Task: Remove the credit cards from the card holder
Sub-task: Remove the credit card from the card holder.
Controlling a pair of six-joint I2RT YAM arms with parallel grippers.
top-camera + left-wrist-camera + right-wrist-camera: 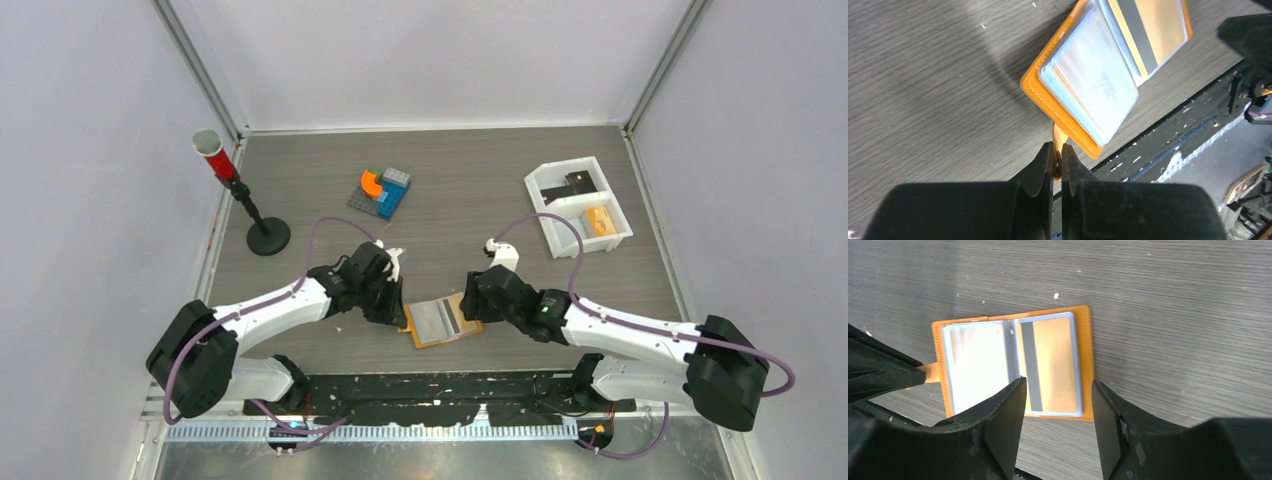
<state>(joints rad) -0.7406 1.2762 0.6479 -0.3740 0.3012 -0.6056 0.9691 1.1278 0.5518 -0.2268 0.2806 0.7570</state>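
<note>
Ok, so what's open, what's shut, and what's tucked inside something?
Flat tan-orange bifold card holder: open, flat on the table.
Card with dark stripe: inside a clear sleeve.
Left gripper: shut on the holder's edge tab.
Right gripper: open, above the striped card.
White two-compartment tray: holds a small orange block.

Pale lilac walls (430,60) enclose a grey wood-grain table (450,170).

I'm watching from above and behind; both wrist cameras look close onto the card holder (440,322), just ahead of left gripper (1057,150) and right gripper (1058,384).
</note>
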